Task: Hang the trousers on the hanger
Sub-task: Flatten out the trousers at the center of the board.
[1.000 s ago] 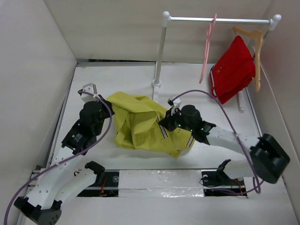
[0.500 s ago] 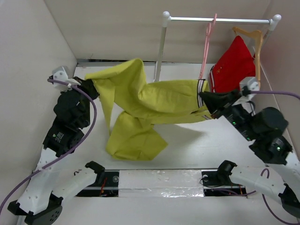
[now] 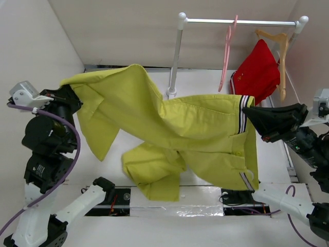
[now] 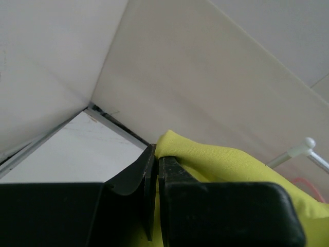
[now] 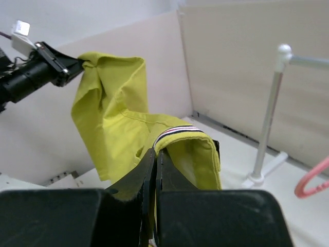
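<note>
Tabletop, boxed by pale walls on the left, far and right sides. The trousers hang spread in the air between the two arms. One leg end is high at the left, the striped waistband is at the right, and the other leg droops low toward the near edge. Garment rail at the far right carries a red garment on a wooden hanger and, to its left, the bare pink hanger. Left claw is clamped on the leg end and right claw on the waistband, both with jaws pressed together on cloth. Step in hand, as judged: lifting the spread garment to lay it flat on the tabletop. Keep the cloth taut, raise the drooping leg clear, and lay the garment down flat. Room is tight, with the left arm close to the left wall and the right arm near the right wall and red garment; open space lies over mid-tabletop
</note>
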Available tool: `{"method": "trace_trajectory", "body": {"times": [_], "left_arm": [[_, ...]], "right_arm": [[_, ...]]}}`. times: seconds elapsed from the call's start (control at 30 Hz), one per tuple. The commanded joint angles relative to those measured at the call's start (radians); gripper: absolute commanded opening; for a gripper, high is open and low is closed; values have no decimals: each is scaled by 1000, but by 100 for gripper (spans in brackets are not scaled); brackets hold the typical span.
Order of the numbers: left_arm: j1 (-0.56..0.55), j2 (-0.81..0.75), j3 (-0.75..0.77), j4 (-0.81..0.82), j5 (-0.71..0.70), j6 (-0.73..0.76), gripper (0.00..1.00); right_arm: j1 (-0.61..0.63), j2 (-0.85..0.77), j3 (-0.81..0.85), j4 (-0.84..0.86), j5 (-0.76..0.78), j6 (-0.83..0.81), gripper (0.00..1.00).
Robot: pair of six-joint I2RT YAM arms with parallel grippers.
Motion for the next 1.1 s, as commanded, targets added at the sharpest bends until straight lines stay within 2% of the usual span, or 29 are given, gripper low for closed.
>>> {"method": "trace_trajectory", "body": {"times": [0.0,0.03,0.1,0.17,0.2,0.23,0.27,0.37,0.4,0.43,0.5,0.53,0.6,0.63,0.67,0.73,0.8,0.83,0.9,0.93,0.97,1.0,1.03,1.07], "left_arm": [[8,67,-81,44,-25,21,0],[8,89,-131,49,-16,12,0],[20,171,-184,81,-5,-2,0],[46,240,-224,92,59,-78,0],[90,308,-236,127,114,-98,0],[113,343,-270,162,228,-112,0],[135,380,-281,190,271,-117,0],[175,596,-226,219,328,-116,0],[175,727,-189,190,331,-97,1],[175,798,-85,157,343,-82,9],[175,953,24,63,337,-45,16],[166,986,96,47,319,-33,34],[166,1015,135,21,317,-26,53],[166,1002,123,24,325,-33,61],[166,945,54,70,328,-46,62],[166,872,-39,124,328,-86,62],[175,749,-145,176,332,-149,62],[175,700,-279,202,340,-219,61],[175,555,-432,300,345,-275,59],[175,507,-572,329,333,-354,57],[175,465,-642,343,325,-391,56],[175,378,-702,378,329,-419,56],[175,336,-801,379,319,-448,54],[175,298,-840,373,305,-491,54]], "right_arm": [[2,-34,-93,49,229,41,0],[11,-37,-197,59,285,45,0],[12,-13,-281,57,414,54,0],[-31,19,-397,73,485,89,0],[-56,19,-431,88,500,101,0],[-83,13,-465,100,493,112,0],[-141,-19,-544,120,490,133,0],[-250,-60,-698,200,499,153,0],[-340,-60,-726,209,485,157,0],[-390,-51,-750,224,468,158,0],[-543,19,-796,287,387,150,0],[-592,50,-804,309,362,146,0],[-684,117,-803,365,326,143,0],[-771,172,-792,372,318,143,0],[-812,211,-772,395,284,141,10],[-890,238,-752,441,215,126,39],[-900,260,-720,455,105,114,64],[-900,269,-688,440,76,111,74],[-843,273,-691,459,-18,97,78],[-817,266,-697,459,-36,92,77],[-788,242,-723,462,-44,78,73],[-727,228,-740,476,-69,75,64],[-693,213,-756,482,-90,72,29],[-655,197,-776,482,-112,75,15]]}}
